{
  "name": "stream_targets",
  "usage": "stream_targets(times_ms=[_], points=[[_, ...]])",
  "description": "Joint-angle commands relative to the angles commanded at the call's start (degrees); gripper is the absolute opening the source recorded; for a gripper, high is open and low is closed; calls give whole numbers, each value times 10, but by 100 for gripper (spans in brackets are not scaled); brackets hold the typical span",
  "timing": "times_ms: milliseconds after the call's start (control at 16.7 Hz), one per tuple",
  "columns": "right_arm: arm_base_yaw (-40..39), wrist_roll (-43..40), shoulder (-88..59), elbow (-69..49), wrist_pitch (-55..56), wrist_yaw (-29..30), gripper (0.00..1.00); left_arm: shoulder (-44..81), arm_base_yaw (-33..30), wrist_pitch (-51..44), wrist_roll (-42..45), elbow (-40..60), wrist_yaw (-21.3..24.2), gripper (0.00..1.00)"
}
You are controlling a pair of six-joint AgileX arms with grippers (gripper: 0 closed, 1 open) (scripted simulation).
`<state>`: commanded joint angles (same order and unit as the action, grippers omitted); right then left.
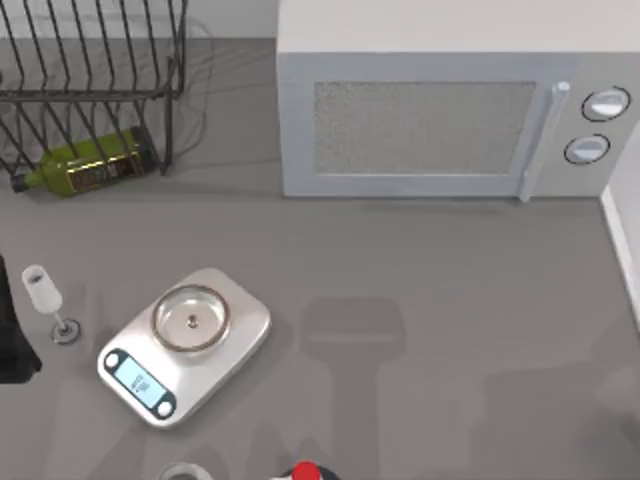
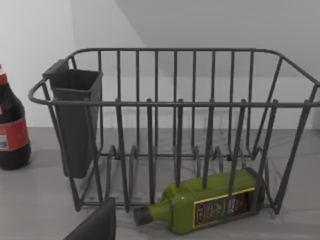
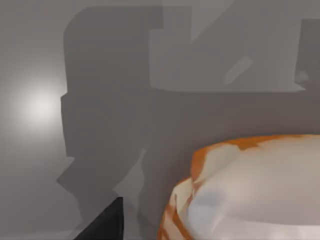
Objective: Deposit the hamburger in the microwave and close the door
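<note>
- The microwave (image 1: 450,100) is set at the far right of the table (image 1: 420,300); it is the largest thing there, and its door (image 1: 425,128) is seen shut, with the vertical white handle (image 1: 540,140) along the door's right edge and two round knobs (image 1: 597,125) to the right of that.
- A dark wire dish rack (image 1: 90,70) is placed at the far left, with a dark cutlery cup (image 2: 75,120) hung at one end of it; a green bottle (image 1: 85,165) is laid on its side just in front of the rack.
- A silver kitchen scale (image 1: 185,345) is placed on the near left, and a small wine glass (image 1: 45,300) stands to its left.
- A dark bottle with a red label (image 2: 10,130) is stood beside the rack in the left wrist view.
- The hamburger (image 3: 250,190), a pale bun with orange edging, is seen very close under the right wrist camera; whether it is gripped or merely lying below cannot be told.
- Whether either gripper is open or closed cannot be told from these views.
- The step in hand is judged to be an early one: the hamburger is not yet in the microwave and the door is not yet opened. The handle would need to be pulled so that the door swings out before the hamburger can be carried in.
</note>
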<state>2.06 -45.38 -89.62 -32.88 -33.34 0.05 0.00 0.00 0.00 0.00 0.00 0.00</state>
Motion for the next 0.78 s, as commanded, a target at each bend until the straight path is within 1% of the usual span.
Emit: stream_targets(times_ms=[780], points=[[0, 0, 0, 0, 0, 0, 2, 0, 0, 0, 0, 0, 0, 100]])
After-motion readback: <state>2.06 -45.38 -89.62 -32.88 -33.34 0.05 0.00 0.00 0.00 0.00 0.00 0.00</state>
